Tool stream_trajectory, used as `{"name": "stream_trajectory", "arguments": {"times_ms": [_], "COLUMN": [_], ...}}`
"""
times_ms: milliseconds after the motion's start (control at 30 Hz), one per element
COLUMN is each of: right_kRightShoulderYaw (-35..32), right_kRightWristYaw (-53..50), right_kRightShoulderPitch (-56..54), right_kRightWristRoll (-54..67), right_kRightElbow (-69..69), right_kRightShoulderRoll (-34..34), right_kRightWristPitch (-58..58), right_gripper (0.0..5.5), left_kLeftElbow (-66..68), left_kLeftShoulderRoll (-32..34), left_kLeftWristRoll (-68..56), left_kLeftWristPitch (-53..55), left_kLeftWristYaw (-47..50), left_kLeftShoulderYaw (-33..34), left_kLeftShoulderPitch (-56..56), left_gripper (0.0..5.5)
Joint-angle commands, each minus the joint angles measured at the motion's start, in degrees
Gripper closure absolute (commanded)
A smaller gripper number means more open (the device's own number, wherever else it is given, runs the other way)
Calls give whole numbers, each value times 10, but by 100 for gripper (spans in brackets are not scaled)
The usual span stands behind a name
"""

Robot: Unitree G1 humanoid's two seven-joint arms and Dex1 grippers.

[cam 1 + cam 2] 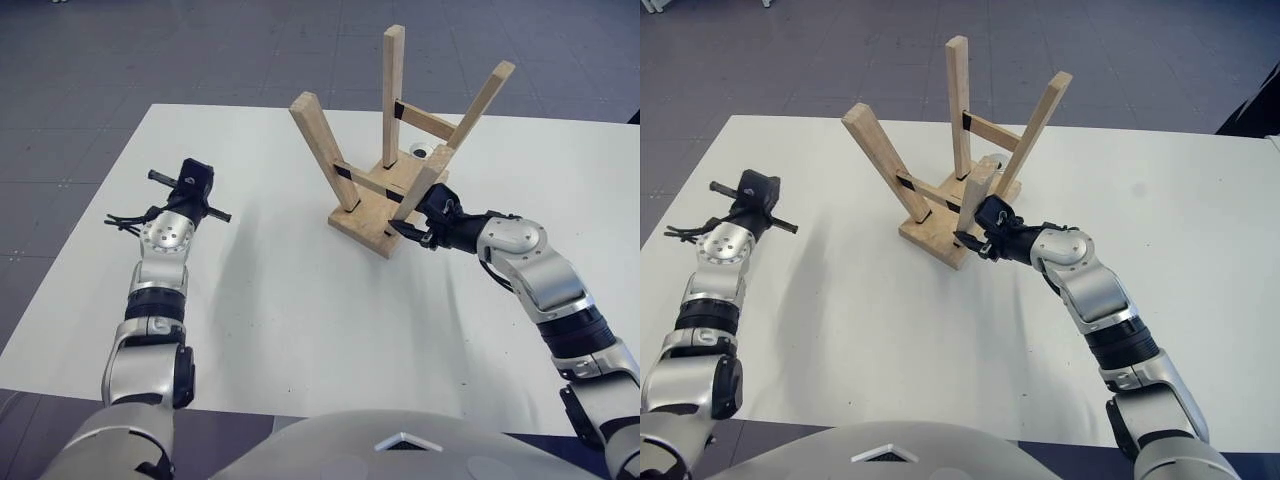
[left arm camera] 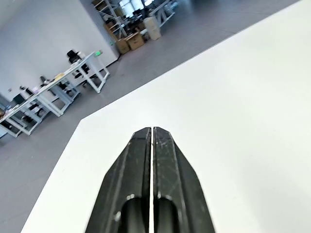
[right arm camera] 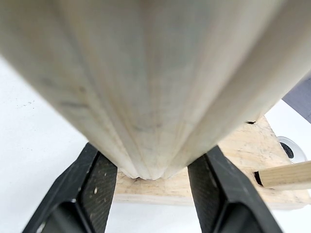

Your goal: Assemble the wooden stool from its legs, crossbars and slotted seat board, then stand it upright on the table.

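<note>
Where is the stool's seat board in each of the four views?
Left eye view: seat board flat on the table, centre-right.
Right eye view: same board, just left of centre.
Left wrist view: shut left gripper over bare table, pointing elsewhere.
Right wrist view: board behind the gripped leg.
Shared landmark: that leg in the right gripper.

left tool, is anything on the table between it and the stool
Nothing visible does. Only bare white table lies between the left tool and the stool, which sits upside down on its seat board. The right tool is on the stool's other side, gripping its near leg.
</note>
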Motion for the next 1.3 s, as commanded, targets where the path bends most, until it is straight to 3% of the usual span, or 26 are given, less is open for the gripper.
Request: {"name": "stream_trajectory", "arguments": {"times_ms": [33,100,200,267,467,567,733,867,967,1033,1133,1300], "right_kRightShoulderYaw": [48,50,44,37,37,38,40,40,42,41,36,54], "right_kRightWristYaw": [13,13,7,0,1,1,5,5,5,4,3,38], "right_kRightShoulderPitch": [77,78,90,95,79,74,69,72,73,75,76,27], "right_kRightWristRoll": [-63,-64,-62,-58,-60,-55,-56,-57,-58,-58,-60,-82], "right_kRightElbow": [60,59,59,59,69,66,69,67,64,62,71,151], "right_kRightShoulderRoll": [-47,-48,-51,-47,-42,-43,-44,-45,-45,-46,-42,-40], "right_kRightWristPitch": [85,85,86,89,82,85,82,80,79,79,73,35], "right_gripper": [347,347,347,347,347,347,347,347,347,347,347,347], "left_kLeftElbow": [100,65,-166,-225,-140,-93,20,16,-80,-216,-275,-265], "left_kLeftShoulderRoll": [-67,-113,-103,-82,-35,-16,-2,-55,-127,-148,-121,-16], "left_kLeftWristRoll": [65,94,34,8,-117,-130,-82,-47,-48,-89,-104,-63], "left_kLeftWristPitch": [-75,-184,-319,-299,-149,-129,-168,-220,-271,-265,-222,-169], "left_kLeftWristYaw": [-5,-39,-138,-164,-135,-111,-103,-167,-222,-267,-276,-217], "left_kLeftShoulderYaw": [-93,-161,-233,-233,-74,-35,-53,-118,-186,-226,-222,-147], "left_kLeftShoulderPitch": [-108,-130,-77,-53,-50,-52,-77,-119,-161,-165,-137,-33], "left_gripper": [540,540,540,540,540,540,540,540,540,540,540,540]}}
